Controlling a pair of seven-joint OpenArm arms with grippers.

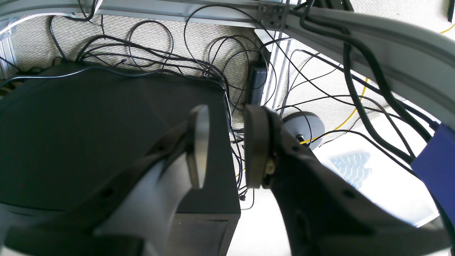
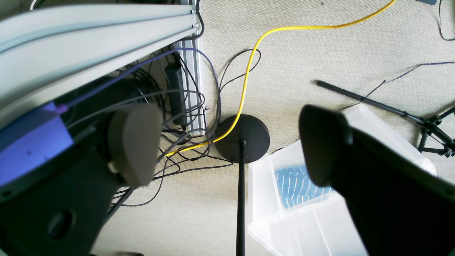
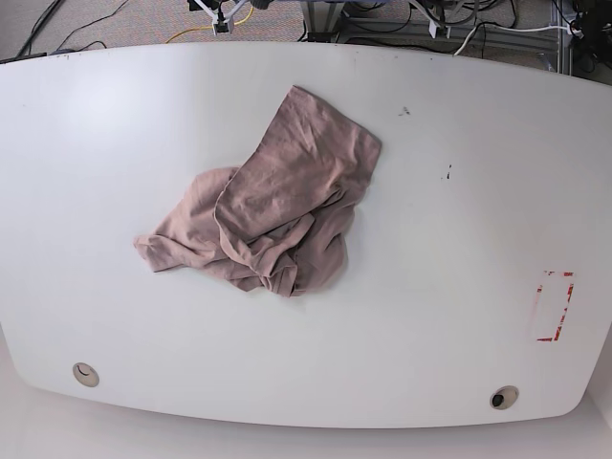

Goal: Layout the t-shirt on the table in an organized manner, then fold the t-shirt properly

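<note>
The t-shirt (image 3: pixel 273 210) lies in a crumpled heap a little left of the table's middle in the base view, unfolded and wrinkled. One flatter panel reaches up toward the far edge, ending in a fairly straight hem at upper right; a narrower lobe trails out to the left, and the bunched folds gather at the lower centre. Bare white table (image 3: pixel 459 191) surrounds the cloth on every side — the widest open stretch lies to the right, with narrower margins toward the far edge and the near edge.

On that surface: a red rectangular mark (image 3: pixel 554 305) near the right edge, two round holes (image 3: pixel 85 374) (image 3: pixel 503 397) close to the near corners, and two small dark specks (image 3: pixel 447 173) right of the garment. None touches the cloth.

Only the tips of both grippers appear in the base view, at the top edge. The left gripper (image 1: pixel 225 145), seen from its wrist camera, hangs off the table above a dark box (image 1: pixel 89 135) and tangled cables (image 1: pixel 227 71) — its fingers (image 1: pixel 199 142) stand a narrow gap apart, holding nothing. The right gripper (image 2: pixel 227 142) hangs over carpet, its fingers (image 2: pixel 133 142) spread wide and empty, above a round black stand base (image 2: pixel 241 137), a yellow cable (image 2: pixel 249 67) and a clear plastic bin (image 2: pixel 302 213).
</note>
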